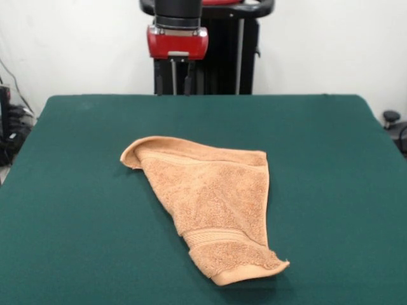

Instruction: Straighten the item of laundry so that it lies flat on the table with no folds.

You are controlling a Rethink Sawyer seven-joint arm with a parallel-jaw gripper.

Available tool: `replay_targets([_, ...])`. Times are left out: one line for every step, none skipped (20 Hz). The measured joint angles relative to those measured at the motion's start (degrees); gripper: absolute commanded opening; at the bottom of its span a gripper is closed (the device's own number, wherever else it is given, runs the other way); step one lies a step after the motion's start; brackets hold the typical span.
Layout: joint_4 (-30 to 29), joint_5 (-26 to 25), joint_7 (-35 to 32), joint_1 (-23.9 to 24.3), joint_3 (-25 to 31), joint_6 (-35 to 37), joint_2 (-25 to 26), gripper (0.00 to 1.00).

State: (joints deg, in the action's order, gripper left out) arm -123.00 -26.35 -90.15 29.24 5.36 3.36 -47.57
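The orange-tan towel [213, 203] lies on the dark green table [70, 203], a little right of centre. Its outline is roughly triangular, wide at the far side and narrowing toward the near edge. The far left corner [131, 154] is curled over. A woven band [219, 238] crosses it near the hemmed near end, which is folded under. My gripper [181, 86] hangs above the table's far edge, well behind the towel and apart from it. Its two fingers [173, 79] stand apart with nothing between them.
The robot's black pedestal [222, 57] stands behind the table's far edge. Cables and dark equipment [7, 127] sit off the table's left side, and a small dark object [391, 117] is off the right side.
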Motion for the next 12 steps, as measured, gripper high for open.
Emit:
replay_targets([0.0,-0.3,0.0,-0.3,0.0,-0.3,0.3,1.0])
replay_targets([0.0,-0.3,0.0,-0.4,0.0,-0.4,0.4,1.0])
replay_targets([0.0,-0.5,0.0,-0.8,-0.2,-0.8,0.9,1.0])
replay_targets([0.0,-0.6,0.0,-1.1,-0.2,-1.0,1.1,1.0])
replay_targets([0.0,-0.7,0.0,-1.4,-0.3,-1.3,1.5,1.0])
replay_targets([0.0,-0.7,0.0,-2.0,-0.4,-1.7,2.0,1.0])
replay_targets([0.0,-0.7,0.0,-2.5,-0.4,-2.1,2.7,1.0])
replay_targets([0.0,-0.7,0.0,-2.7,-0.4,-2.4,3.0,1.0])
replay_targets([0.0,-0.7,0.0,-3.1,-0.5,-2.9,3.8,1.0])
replay_targets([0.0,-0.7,0.0,-3.3,-0.5,-3.1,4.1,1.0])
replay_targets([0.0,-0.8,0.0,-3.5,-0.5,-3.3,4.4,1.0])
replay_targets([0.0,-0.7,0.0,-3.8,-0.7,-3.9,5.2,1.0])
